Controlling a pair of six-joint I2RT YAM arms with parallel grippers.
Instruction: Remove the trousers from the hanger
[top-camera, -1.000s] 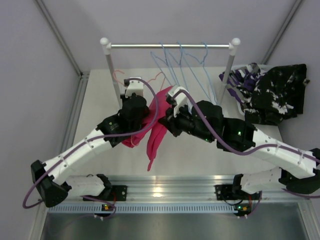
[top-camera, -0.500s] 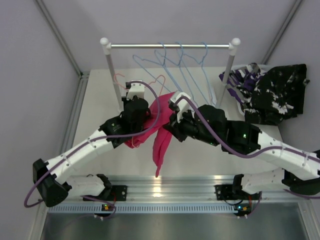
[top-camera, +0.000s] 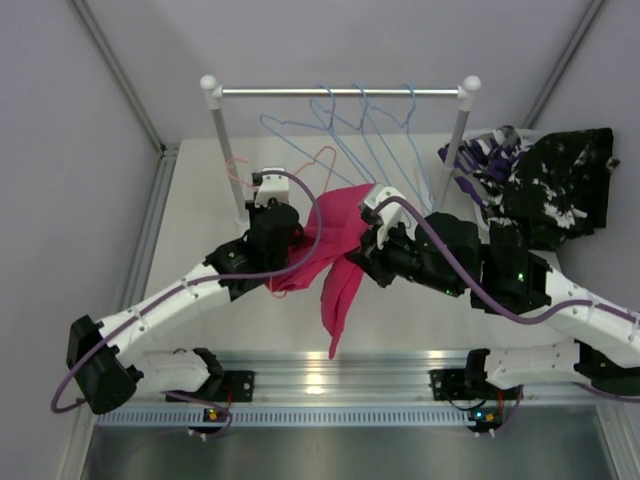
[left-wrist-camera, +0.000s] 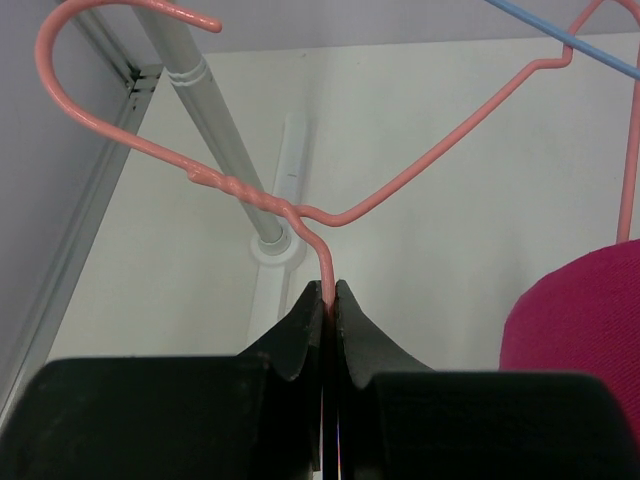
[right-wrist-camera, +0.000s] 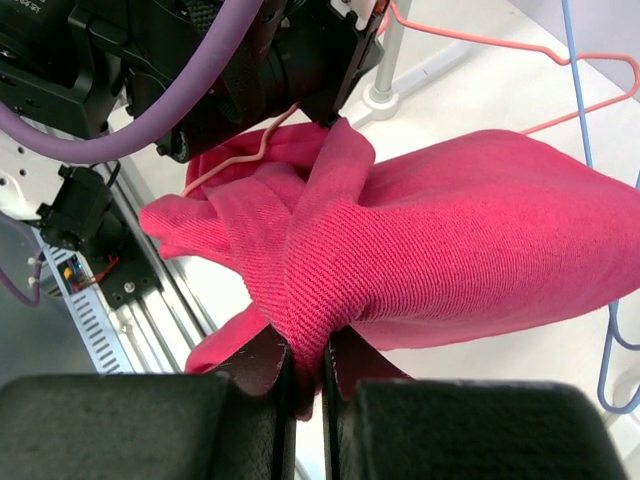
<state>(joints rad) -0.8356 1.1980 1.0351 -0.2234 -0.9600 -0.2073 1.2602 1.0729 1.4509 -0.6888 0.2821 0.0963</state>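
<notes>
The hot pink trousers (top-camera: 335, 255) hang stretched between my two grippers, above the table in front of the rail. My left gripper (left-wrist-camera: 329, 295) is shut on the wire of a salmon-pink hanger (left-wrist-camera: 420, 170), just below its twisted neck. It shows in the top view (top-camera: 272, 215) left of the trousers. My right gripper (right-wrist-camera: 308, 355) is shut on a bunched fold of the pink trousers (right-wrist-camera: 430, 230). The hanger wire (right-wrist-camera: 228, 163) runs into the cloth's folds. Black-and-white trousers (top-camera: 560, 190) and purple camouflage trousers (top-camera: 485, 165) lie at the back right. The yellow-olive pair is out of view.
A clothes rail (top-camera: 340, 92) on two white posts (top-camera: 222, 150) spans the back and holds several empty blue wire hangers (top-camera: 372, 135). Its left post foot (left-wrist-camera: 272, 250) is close to the salmon-pink hanger. Walls close both sides.
My right gripper has pulled the pink trousers to the right and toward the front, and the hanging leg has swung lower. The blue hangers have swung. My left gripper has moved only slightly.
</notes>
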